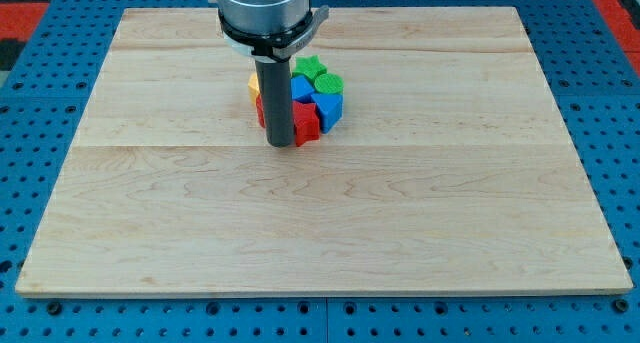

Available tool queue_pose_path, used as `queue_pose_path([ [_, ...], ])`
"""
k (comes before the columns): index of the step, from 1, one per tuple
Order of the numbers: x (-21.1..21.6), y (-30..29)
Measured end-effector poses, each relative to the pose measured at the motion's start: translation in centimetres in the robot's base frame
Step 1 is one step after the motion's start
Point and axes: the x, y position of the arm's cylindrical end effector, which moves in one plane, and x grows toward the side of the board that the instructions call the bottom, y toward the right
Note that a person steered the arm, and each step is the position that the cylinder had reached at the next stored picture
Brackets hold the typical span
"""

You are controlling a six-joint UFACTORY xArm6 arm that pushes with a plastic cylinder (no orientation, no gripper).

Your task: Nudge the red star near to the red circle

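Several blocks sit packed in one cluster at the view's top centre. A red block [307, 121], star-like in shape, is at the cluster's lower edge. A second red block [260, 109] shows just left of the rod, mostly hidden, so its shape is unclear. My tip [279, 143] rests on the board at the cluster's lower edge. It is between the two red blocks, touching or almost touching the star-like one's left side. The rod hides the cluster's middle.
The cluster also holds a green star [312, 67], a green circle [329, 83], two blue blocks [303, 88] [329, 107] and a yellow block [254, 83]. The wooden board [320, 233] lies on a blue pegboard [30, 123].
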Motion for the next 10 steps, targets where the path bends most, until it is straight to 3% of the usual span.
queue_pose_path([
  [3,2.9,3.5],
  [5,0.7,3.5],
  [10,0.6,2.8],
])
